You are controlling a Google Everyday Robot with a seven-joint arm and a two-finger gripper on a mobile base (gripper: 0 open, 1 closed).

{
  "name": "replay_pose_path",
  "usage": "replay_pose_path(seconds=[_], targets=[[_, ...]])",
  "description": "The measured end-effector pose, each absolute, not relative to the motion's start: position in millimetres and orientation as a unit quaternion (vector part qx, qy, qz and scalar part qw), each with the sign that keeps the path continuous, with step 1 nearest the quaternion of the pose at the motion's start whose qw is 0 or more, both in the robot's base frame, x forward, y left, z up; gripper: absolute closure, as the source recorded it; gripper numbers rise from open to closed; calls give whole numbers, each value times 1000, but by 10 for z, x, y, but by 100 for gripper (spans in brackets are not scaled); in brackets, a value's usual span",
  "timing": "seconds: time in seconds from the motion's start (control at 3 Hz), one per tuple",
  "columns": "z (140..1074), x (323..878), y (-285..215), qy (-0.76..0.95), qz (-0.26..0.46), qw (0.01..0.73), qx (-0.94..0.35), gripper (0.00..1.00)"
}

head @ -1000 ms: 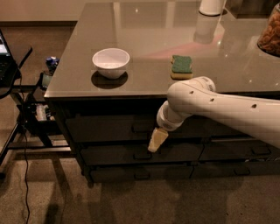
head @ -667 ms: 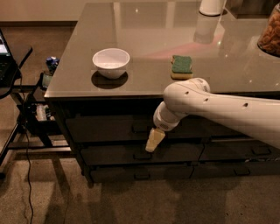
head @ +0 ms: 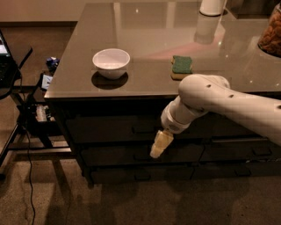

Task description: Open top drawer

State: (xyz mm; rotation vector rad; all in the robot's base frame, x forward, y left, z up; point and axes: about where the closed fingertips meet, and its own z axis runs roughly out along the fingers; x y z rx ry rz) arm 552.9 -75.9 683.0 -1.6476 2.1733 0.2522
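Gripper: pale yellow, tapered, pointed down and to the left. It is held in front of the drawer fronts, just below and right of the loop handle. Its tip is seen over the shallower drawer beneath. Whether it is open or closed cannot be told, and contact with any front cannot be made out. It is carried on the white arm, which is brought in from the right edge and bent at a rounded joint near the counter's near edge.

Top drawer: set directly under the counter top, in the left, wider stack. It is the tallest front of three. Its long axis is laid left to right and its front is turned toward the near side. It appears shut, level with the fronts below. The handle is fixed at its centre, long side horizontal. A third, lowest drawer is seen near the floor. Narrower drawers are stacked to the right, partly hidden by the arm.

On the counter: a white bowl at near left; a green sponge to its right, well apart, just beyond the arm's joint. A white cylindrical base is noted at the far edge.

Left of the cabinet: a dark stand with cables trailed over the floor.
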Motion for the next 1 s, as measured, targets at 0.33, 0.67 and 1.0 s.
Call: replay_pose_path(seconds=[0.33,0.67,1.0], targets=[[7121,5151,-898,779,109,191,-587,0],[7141,5121,-915,780,111,189,-585,0],[6998,5228,-879,782,98,186,-587,0]])
